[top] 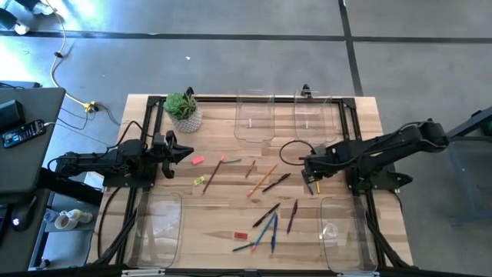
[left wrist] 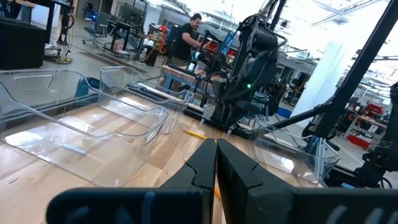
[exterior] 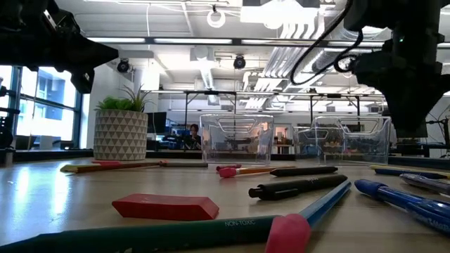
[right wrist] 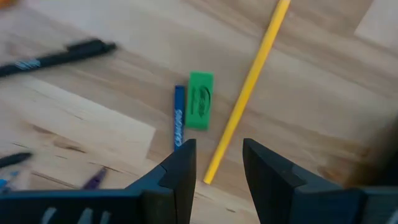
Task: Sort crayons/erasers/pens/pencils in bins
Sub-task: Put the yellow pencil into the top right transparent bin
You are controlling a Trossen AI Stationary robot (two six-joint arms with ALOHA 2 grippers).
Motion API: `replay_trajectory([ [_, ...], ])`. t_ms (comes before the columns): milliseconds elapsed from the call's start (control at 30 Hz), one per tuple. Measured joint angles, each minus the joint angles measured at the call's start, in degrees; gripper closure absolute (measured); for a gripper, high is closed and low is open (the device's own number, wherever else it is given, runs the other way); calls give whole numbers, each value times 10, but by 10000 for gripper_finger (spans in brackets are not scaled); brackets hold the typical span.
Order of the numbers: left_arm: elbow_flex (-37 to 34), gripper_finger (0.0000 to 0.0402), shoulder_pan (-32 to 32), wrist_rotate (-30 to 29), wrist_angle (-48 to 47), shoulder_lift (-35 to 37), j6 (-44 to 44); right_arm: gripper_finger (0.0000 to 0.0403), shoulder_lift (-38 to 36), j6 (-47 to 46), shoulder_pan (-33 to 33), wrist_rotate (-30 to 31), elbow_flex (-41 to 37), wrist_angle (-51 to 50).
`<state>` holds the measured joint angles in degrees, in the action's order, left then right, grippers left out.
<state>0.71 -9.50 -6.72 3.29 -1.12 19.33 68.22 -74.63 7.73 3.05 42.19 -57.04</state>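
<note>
Right gripper (right wrist: 214,163): jaws apart, nothing between them, hovering over the tabletop (top: 223,219) right of centre. Directly under it in its wrist view: 1 yellow pencil (right wrist: 249,87), lower end between the fingertips' line of sight; 1 green eraser (right wrist: 199,100); 1 blue crayon (right wrist: 179,117) just beside the eraser, parallel to it. 1 black pen (right wrist: 59,56) lies further off.

Left gripper (top: 183,153): jaws together, empty, parked at the tabletop's left side near the potted plant (top: 184,110).

Bins: 4 clear ones, all look empty. 2 at the far edge side by side (top: 254,115) (top: 310,117), 1 near-left (top: 157,227), 1 near-right (top: 344,231).

Loose items sit mid-tabletop, between the bins. Erasers countable from above: pink (top: 197,161), yellow-green (top: 199,181), red (top: 241,235), plus the green one = 4. Long sticks: roughly ten scattered in the middle and near-centre; exact pen/pencil split can't tell from above.
</note>
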Motion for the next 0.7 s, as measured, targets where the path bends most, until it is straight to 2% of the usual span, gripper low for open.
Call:
replay_trajectory([
  [700,0,398,0,0,0,0,2,279,109,-21,12,-42,0,30],
])
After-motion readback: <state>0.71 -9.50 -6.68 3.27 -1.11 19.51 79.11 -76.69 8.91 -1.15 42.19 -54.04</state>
